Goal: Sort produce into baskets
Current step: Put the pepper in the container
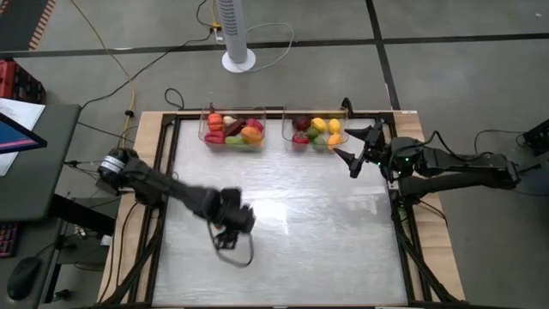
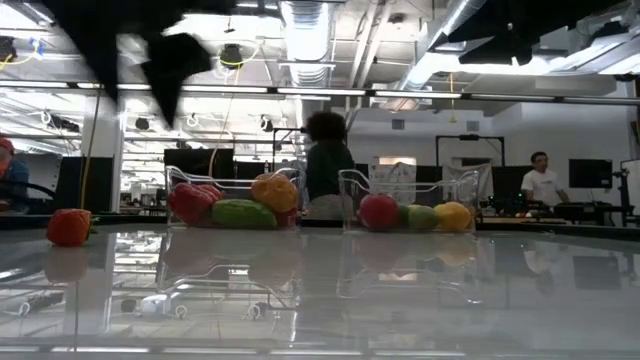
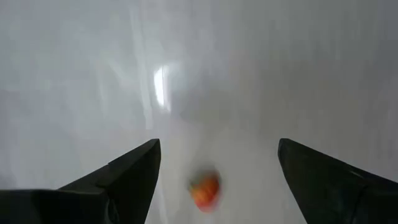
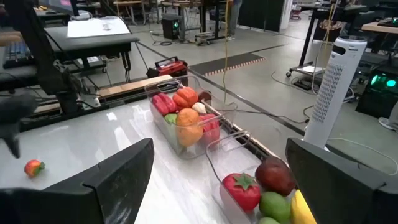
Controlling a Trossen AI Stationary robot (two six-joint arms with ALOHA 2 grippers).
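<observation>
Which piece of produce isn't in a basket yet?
The small red-orange fruit lying alone on the table, right below the open left gripper. Every other piece sits in the two clear baskets at the far edge.

White tower fan (image 1: 235,30), floor cables (image 1: 111,81), monitor (image 1: 15,133), mouse (image 1: 23,276)

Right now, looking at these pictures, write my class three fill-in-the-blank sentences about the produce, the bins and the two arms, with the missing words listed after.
1. Only one piece of produce, an orange-red fruit, lies outside the bins, directly below the ____ gripper.
2. That gripper's jaws are ____.
3. The right gripper hovers beside the ____ bin, while the other bin stands to its left in the high view.

Missing words: left; open; right
</observation>
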